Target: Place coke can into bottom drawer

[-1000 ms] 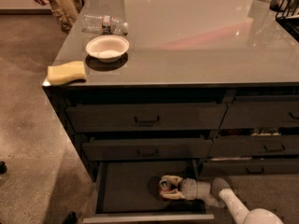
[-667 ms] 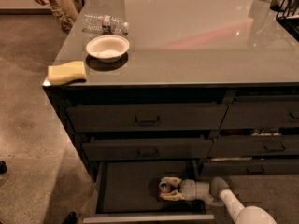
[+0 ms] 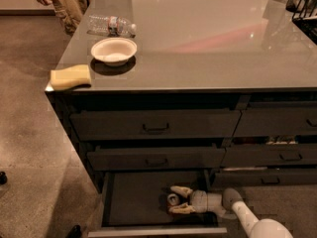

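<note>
Dark grey bottom drawer (image 3: 133, 202) open; pale hand (image 3: 175, 201) inside, right part, around coke can (image 3: 172, 199); released.

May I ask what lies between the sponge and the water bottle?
A white bowl, in the camera view; the gripper is down in the bottom drawer.

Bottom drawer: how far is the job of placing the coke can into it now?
Done: the wide, dark grey bottom drawer is pulled open, and the small soda can with a silver top is already inside it. In hand: the pale tool is in the drawer, right at the can; it has released it. Left: draw the white arm out.
</note>
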Action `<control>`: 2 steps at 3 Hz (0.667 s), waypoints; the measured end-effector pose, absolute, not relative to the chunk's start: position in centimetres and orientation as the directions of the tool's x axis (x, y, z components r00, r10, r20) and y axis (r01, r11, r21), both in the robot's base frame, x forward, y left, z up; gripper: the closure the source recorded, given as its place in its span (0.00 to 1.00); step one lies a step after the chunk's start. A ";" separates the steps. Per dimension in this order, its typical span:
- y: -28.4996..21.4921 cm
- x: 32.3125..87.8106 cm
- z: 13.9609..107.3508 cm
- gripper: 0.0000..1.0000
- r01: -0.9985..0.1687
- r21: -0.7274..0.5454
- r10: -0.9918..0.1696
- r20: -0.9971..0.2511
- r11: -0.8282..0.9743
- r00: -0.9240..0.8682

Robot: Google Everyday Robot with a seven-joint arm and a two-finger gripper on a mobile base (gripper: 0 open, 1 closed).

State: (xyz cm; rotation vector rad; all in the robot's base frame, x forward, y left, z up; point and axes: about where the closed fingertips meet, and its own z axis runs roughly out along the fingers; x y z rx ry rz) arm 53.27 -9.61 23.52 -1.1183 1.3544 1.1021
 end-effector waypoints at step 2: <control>-9.5 53.2 23.5 0.00 -0.988 0.043 -0.055 -0.997 0.149 -0.051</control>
